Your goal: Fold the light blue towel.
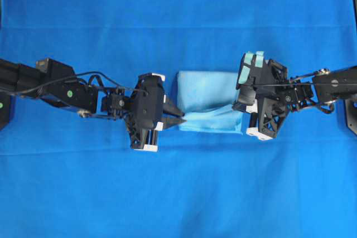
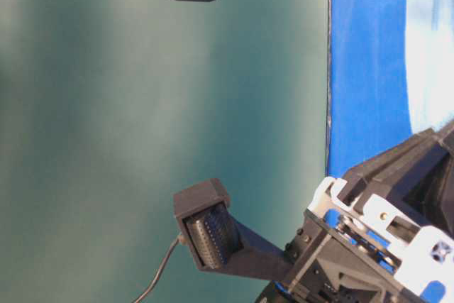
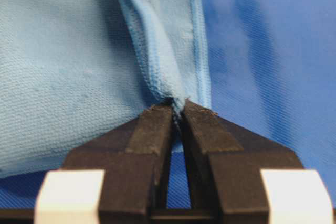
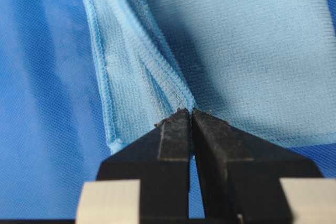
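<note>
The light blue towel (image 1: 207, 100) lies partly folded in the middle of the table, on the deep blue cloth (image 1: 178, 193) that covers it, between the two arms. The left gripper (image 1: 177, 120) has its fingers (image 3: 152, 129) pressed together on a bunched hem at the towel's near-left corner. The right gripper (image 4: 190, 115) is likewise pinched tight on a gathered fold of hem at the towel's right edge, its fingers (image 4: 210, 129) meeting with only cloth between them. In both wrist views the hemmed edge rises in a ridge from the fingertips, with the rest of the towel lying flat beside it.
</note>
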### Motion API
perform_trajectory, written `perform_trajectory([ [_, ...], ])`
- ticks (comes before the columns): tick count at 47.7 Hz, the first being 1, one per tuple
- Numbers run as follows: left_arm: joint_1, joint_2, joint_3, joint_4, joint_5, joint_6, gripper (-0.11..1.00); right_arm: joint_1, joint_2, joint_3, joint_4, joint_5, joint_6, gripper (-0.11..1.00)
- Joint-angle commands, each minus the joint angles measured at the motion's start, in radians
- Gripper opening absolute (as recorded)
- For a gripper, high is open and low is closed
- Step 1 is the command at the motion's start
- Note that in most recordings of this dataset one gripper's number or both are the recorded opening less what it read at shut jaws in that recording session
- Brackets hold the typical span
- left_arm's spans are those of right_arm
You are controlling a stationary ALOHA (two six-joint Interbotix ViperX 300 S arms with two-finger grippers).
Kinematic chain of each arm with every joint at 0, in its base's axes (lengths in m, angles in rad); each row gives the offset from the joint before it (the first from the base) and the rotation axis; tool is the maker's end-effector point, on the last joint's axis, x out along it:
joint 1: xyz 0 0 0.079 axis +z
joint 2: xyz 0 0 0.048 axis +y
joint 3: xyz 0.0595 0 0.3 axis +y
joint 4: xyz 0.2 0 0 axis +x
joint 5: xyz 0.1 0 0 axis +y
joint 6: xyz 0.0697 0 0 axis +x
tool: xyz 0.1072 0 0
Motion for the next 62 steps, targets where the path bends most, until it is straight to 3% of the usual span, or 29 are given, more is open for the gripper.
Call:
perform_trajectory([
  [1,0.003,-0.012,-0.012,-0.002,-0.011,-0.002,0.05,0.003,-0.009,-0.018,0.002,-0.018,0.002,0.03],
  [5,0.002,-0.012,-0.008,-0.002,-0.011,-0.002,0.17,0.003,-0.008,-0.018,0.002,-0.037,0.002,0.03],
  [15,-0.006,-0.015,-0.011,-0.002,-0.008,0.0,0.58,0.021,-0.008,-0.026,0.002,-0.063,0.002,0.06],
  [23,-0.008,-0.063,-0.006,-0.002,0.014,0.002,0.57,0.067,-0.021,-0.052,0.002,-0.015,0.0,0.52],
  [26,-0.014,-0.101,-0.005,-0.002,0.037,0.003,0.57,0.081,-0.041,-0.06,0.0,0.023,0.0,0.64],
  [33,-0.028,-0.199,0.009,-0.002,0.109,0.017,0.57,0.098,-0.121,-0.06,0.0,0.11,0.0,0.57],
  [40,-0.031,-0.337,0.052,-0.002,0.19,0.017,0.57,0.098,-0.245,-0.038,-0.017,0.17,-0.002,0.58],
  [62,-0.012,-0.885,0.313,-0.002,0.222,0.034,0.57,0.081,-0.756,0.066,-0.204,0.307,-0.002,0.58],
])
